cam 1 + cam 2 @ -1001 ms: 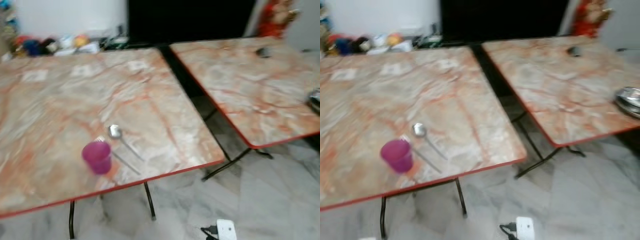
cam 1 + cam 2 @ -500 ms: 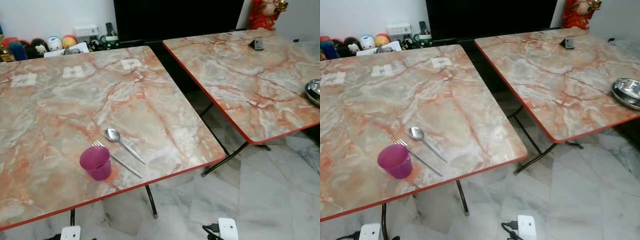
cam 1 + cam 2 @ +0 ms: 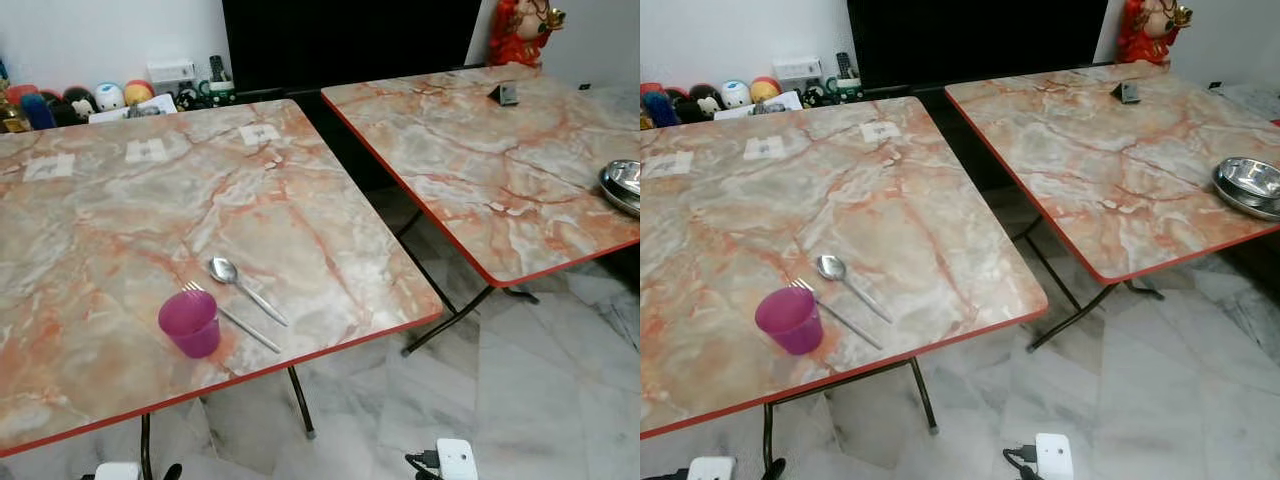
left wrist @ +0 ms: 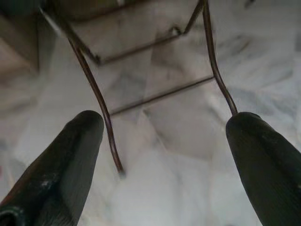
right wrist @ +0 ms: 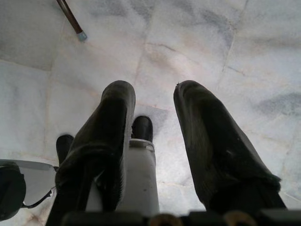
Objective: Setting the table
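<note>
The table (image 3: 300,200) had a pink cup (image 3: 190,323) near its front edge with a fork (image 3: 232,320) and spoon (image 3: 245,290) just beside it, while the left gripper (image 4: 164,123) and right gripper (image 5: 153,94) hung over the floor, both spread apart, holding nothing.

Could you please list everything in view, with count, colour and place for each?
Tables: two, orange-veined marble tops with red edges, side by side.
Cup: one, magenta, near the left table's front edge.
Fork: one, silver, beside the cup.
Spoon: one, silver, just beyond the fork.
Bowl: one, steel, right table's right edge.
Figurine: one, red, behind the right table.
Toys: several, multicoloured, along the wall.
Left gripper: black, open, above the floor.
Right gripper: black, open, above the floor.
</note>
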`<state>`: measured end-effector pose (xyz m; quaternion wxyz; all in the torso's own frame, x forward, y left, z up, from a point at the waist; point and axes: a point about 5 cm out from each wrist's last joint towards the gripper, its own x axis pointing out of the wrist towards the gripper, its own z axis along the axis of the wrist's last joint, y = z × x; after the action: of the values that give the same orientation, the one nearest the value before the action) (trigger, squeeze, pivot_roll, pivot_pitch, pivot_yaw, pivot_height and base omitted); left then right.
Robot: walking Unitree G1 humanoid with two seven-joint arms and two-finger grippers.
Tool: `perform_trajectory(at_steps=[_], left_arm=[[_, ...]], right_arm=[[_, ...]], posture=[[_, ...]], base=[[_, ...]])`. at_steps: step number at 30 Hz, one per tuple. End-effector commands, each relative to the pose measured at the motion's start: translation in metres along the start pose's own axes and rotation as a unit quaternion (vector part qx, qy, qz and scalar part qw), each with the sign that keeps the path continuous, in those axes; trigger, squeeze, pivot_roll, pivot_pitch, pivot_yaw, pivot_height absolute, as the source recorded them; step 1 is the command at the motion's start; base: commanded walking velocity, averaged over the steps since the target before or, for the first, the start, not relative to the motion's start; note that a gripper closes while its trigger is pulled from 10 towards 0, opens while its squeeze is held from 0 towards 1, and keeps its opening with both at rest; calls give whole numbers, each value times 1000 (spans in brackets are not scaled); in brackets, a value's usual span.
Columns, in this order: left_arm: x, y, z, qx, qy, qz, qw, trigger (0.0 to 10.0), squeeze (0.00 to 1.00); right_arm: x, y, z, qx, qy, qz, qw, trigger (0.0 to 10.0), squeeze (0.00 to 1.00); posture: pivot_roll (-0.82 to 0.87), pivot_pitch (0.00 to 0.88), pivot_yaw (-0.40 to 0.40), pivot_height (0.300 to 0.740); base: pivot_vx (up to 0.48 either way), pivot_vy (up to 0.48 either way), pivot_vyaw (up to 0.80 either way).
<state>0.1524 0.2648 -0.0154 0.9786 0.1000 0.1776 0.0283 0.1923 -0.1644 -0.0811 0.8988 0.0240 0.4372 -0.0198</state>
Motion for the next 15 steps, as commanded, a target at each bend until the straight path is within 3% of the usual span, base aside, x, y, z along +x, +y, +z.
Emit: perform_trajectory(at_steps=[1, 6, 9, 12, 15], left_arm=[[-2, 3, 8, 20, -15, -13, 1000, 10000, 0], [-16, 15, 33, 38, -56, -11, 998, 10000, 0], [-22, 16, 36, 39, -58, -13, 997, 10000, 0], [-37, 19, 43, 54, -55, -16, 997, 10000, 0], [-39, 22, 48, 65, -63, -11, 996, 10000, 0]], right_arm=[[-1, -2, -3, 3, 4, -5, 1000, 10000, 0], [-1, -4, -4, 14, 5, -18, 1000, 10000, 0], [-1, -4, -4, 15, 5, -19, 1000, 10000, 0], [-1, -5, -3, 15, 5, -22, 1000, 10000, 0], [-1, -6, -3, 18, 4, -23, 1000, 10000, 0]], posture=[[87, 38, 21, 740], [100, 30, 20, 740], [106, 31, 18, 740], [119, 41, 11, 740], [123, 42, 9, 740]], base=[[0, 0, 0], [0, 0, 0], [0, 0, 0], [0, 0, 0], [0, 0, 0]])
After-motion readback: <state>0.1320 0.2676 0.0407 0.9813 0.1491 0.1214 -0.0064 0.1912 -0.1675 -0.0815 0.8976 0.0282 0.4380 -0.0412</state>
